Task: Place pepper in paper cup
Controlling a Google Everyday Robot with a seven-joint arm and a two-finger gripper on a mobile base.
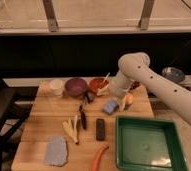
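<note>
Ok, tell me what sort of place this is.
Probably a robot test space staged like a kitchen: a wooden table carries a purple bowl, a paper cup, a pepper and a green tray, with glass panels behind. The hand hangs near the orange-red bowl.

Pepper and paper cup, well apart on my counter

The pepper [100,156], long, slim, orange-red and slightly curved, lies flat at the near edge of the counter [46,120], about midway along. The paper cup [56,87], short and cream-white, stands upright at its far left corner. My hand [122,99] hangs over its far right side.
</note>
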